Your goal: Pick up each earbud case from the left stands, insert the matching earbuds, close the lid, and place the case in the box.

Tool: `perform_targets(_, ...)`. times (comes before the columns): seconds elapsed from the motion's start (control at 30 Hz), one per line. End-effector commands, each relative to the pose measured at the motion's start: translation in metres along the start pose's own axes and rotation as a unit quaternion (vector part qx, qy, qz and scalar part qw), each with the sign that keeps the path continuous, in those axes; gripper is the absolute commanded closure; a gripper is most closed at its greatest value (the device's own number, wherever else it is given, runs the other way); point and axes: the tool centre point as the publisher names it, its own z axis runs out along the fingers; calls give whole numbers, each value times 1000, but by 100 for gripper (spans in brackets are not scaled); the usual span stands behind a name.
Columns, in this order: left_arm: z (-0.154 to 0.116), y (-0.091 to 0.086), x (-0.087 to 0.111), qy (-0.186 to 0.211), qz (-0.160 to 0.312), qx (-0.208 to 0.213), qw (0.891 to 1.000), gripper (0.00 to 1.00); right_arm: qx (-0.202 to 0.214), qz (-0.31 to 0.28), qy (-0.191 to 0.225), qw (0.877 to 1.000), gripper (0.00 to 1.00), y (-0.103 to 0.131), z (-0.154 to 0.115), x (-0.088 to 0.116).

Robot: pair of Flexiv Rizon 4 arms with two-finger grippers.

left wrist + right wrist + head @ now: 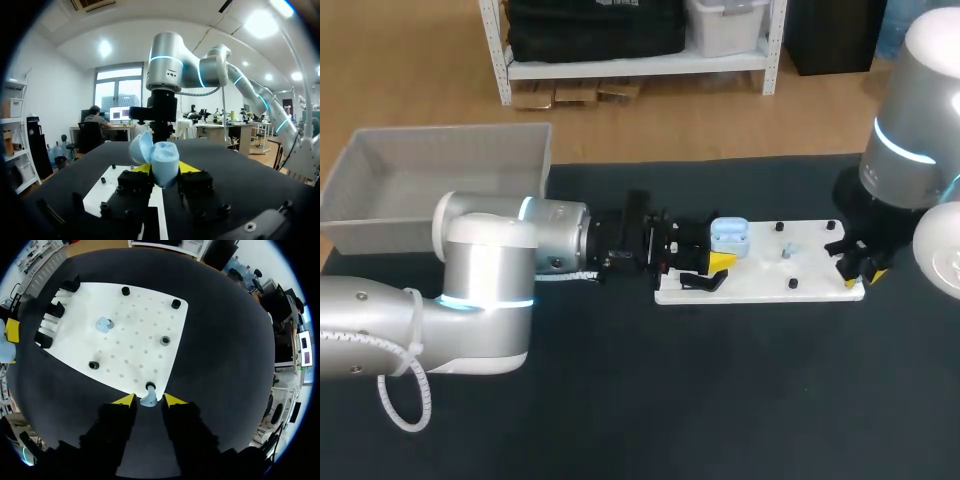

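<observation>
Left claw (165, 168) — around open blue case (165, 157)

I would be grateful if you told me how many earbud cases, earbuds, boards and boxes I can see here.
Earbud case: 1
Earbuds: 2
White board: 1
Grey box: 1
Total: 5

Bright, even overhead light; faint soft shadows on black table (720, 400); white board (135, 325) glares, esp. right wrist view.
</observation>
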Motion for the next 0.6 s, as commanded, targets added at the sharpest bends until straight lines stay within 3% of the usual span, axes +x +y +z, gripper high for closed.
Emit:
perform_targets(0.03, 1, -2, 0, 0, 1, -4, 1000, 100, 2, 0, 0, 1000, 71, 1, 0, 1)
perform_targets(0.27, 1, -2, 0, 0, 1, -4, 1000, 100, 2, -1, 2, 1000, 82, 0, 1, 0)
perform_targets(0.33, 1, -2, 0, 0, 1, -4, 1000, 100, 3, -1, 2, 1000, 88, 0, 1, -1)
perform_targets(0.4, 1, -2, 0, 0, 1, -4, 1000, 100, 3, -2, 2, 1000, 100, 0, 1, -1)
perform_targets(0.6, 1, -2, 0, 0, 1, -4, 1000, 100, 5, -3, 2, 1000, 100, 0, -2, 2)
